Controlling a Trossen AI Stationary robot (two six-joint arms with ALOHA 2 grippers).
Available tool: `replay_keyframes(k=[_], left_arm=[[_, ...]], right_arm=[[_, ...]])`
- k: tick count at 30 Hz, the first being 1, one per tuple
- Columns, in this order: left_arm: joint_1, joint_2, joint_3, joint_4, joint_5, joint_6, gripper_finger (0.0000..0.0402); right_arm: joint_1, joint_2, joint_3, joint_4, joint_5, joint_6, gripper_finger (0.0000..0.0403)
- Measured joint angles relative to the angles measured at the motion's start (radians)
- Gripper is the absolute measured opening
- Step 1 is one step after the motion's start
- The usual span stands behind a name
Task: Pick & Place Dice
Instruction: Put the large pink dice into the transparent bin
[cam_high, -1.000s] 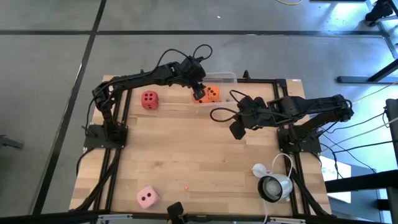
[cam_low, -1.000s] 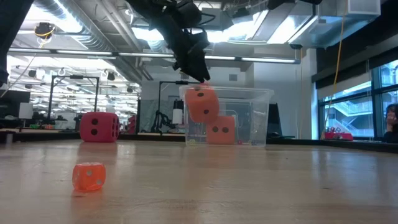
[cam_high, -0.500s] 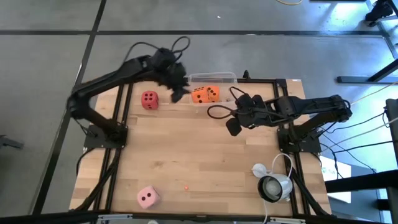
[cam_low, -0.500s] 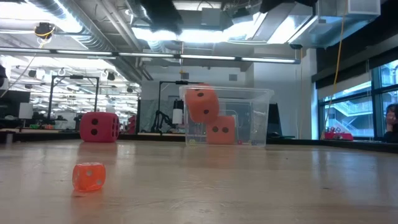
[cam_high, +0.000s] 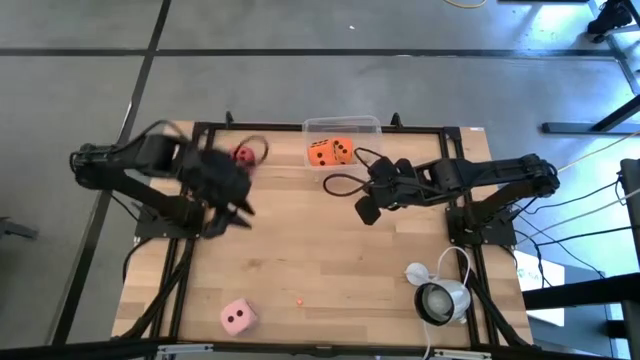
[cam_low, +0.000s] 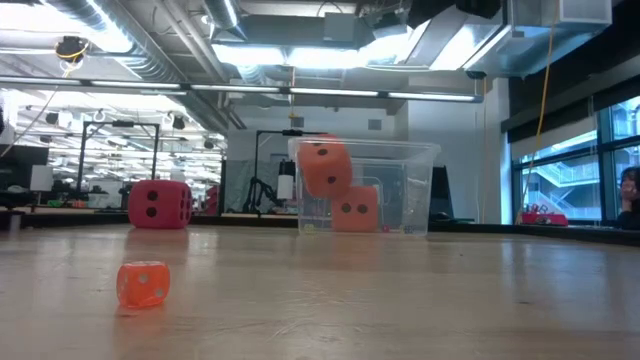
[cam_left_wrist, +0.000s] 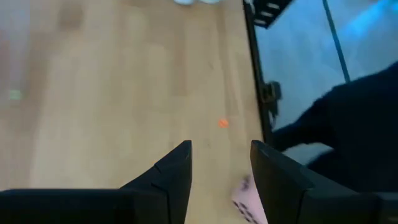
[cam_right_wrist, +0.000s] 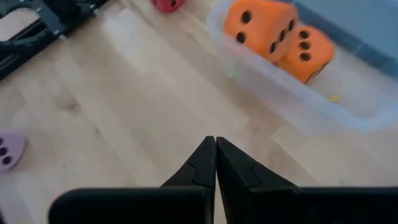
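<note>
Two orange dice (cam_high: 330, 152) lie in a clear tub (cam_high: 342, 125) at the table's far edge. In the low view the upper die (cam_low: 324, 165) sits tilted against the lower one (cam_low: 356, 209). The red die (cam_high: 243, 154) stands on the table left of the tub, and the pale pink die (cam_high: 237, 317) rests near the front edge. My left gripper (cam_high: 230, 218) hovers open over the table's left part, nothing between its fingers (cam_left_wrist: 177, 171). My right gripper (cam_high: 365, 210) hangs shut, clear of the wood, on the near side of the tub.
A tiny orange cube (cam_low: 143, 284) lies on the wood near the front edge. A white round device (cam_high: 440, 298) with its cable sits at the near right. Black frame rails (cam_high: 180, 270) run along the table's sides. Bare wood lies between the two grippers.
My left gripper has left the upper orange die in the tub and swung up and away, toward the table's left and near edges. The die stays tilted on the other orange one. The red and pink dice have not moved.
</note>
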Motion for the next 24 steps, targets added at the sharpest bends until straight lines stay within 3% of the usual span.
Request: replay_keyframes(k=[4,13,19,24], left_arm=[[-0.192,0.021,0.000,-0.012,-0.060,-0.108,0.0159],[-0.584,0.122,-0.001,-0.054,-0.164,-0.197,0.0157],[-0.828,0.153,-0.005,-0.051,-0.390,-0.304,0.0138],[-0.994,0.227,-0.007,-0.056,-0.554,-0.328,0.0137]], right_arm=[[0.000,0.015,0.000,0.011,-0.034,0.007,0.0013],[-0.002,0.029,0.000,0.015,-0.076,0.057,0.0013],[0.003,0.029,0.000,0.014,-0.097,0.118,0.0014],[0.003,0.029,0.000,0.014,-0.186,0.149,0.0014]])
